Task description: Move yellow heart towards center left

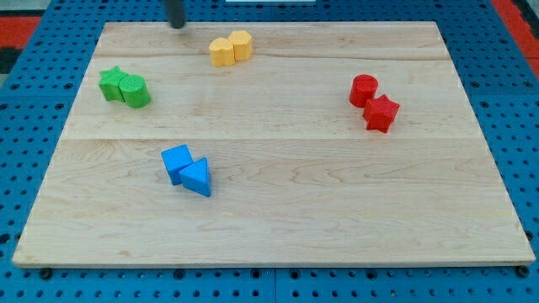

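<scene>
claw: none fitted, so no open or closed state to tell; my tip (177, 25) sits up-left of yellow heart (221, 52) | heart touches yellow hexagon block (241, 44) near tabletop (295, 168) top edge | risk: push from here may drag both, or overshoot into green blocks (125, 87) | wooden tabletop on blue pegboard (25, 101)

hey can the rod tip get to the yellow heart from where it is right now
Probably yes. My tip sits at the view's top edge, up and to the left of the yellow pair, with bare board between. The yellow heart looks like the left one, touching the other yellow block on its right.
</scene>
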`<move>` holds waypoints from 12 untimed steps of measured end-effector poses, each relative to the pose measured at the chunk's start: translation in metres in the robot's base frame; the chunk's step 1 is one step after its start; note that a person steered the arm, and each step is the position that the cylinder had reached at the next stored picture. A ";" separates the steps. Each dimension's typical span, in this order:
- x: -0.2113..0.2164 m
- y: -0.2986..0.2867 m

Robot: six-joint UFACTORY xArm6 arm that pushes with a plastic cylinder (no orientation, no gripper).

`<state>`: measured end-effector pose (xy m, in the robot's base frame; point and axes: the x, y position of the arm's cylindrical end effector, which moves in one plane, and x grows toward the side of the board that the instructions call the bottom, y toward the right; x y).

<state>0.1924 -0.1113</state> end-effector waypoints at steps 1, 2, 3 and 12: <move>0.008 0.033; 0.048 0.078; 0.062 0.104; 0.154 -0.040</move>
<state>0.3468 -0.1508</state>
